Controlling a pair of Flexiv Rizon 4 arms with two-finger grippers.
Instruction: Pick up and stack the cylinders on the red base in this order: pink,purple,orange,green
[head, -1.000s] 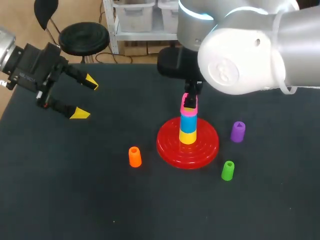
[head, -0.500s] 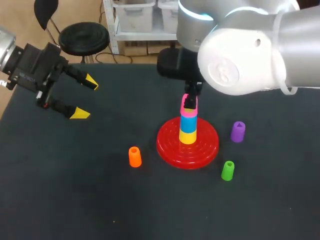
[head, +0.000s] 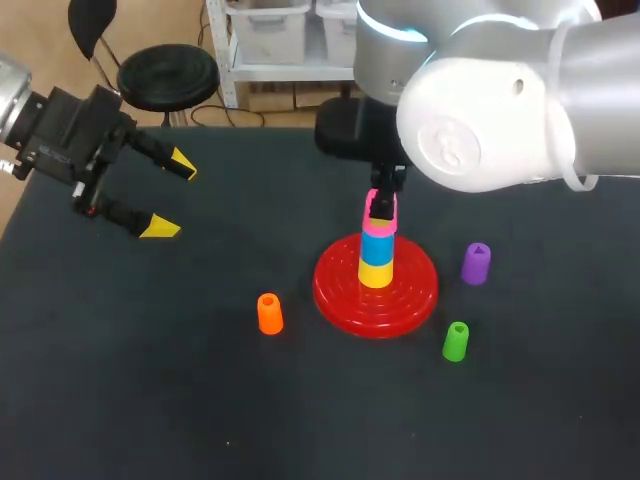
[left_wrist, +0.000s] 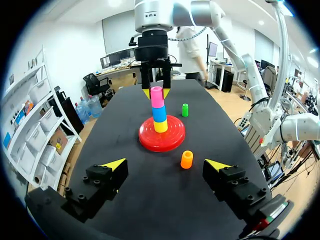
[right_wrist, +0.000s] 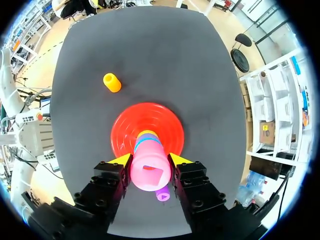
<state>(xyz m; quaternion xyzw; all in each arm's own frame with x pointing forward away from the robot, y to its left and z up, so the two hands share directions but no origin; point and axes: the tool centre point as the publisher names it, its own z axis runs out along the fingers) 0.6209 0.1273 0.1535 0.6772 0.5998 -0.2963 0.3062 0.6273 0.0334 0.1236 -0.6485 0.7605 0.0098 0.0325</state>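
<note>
Pink cylinder (right_wrist: 142, 181): on top of a blue cylinder (head: 377, 243) and a yellow cylinder (head: 375, 273), on the red base (head: 335, 290).
Handling: we judge it light, rigid, smooth plastic, best held across its round sides.
Our right gripper (right_wrist: 150, 160): both fingers press the pink cylinder's sides.
Our left gripper (head: 170, 195): spread wide, empty, well apart from the base.
Loose nearby: purple cylinder (head: 476, 263), green cylinder (head: 455, 341), orange cylinder (head: 269, 313).
</note>
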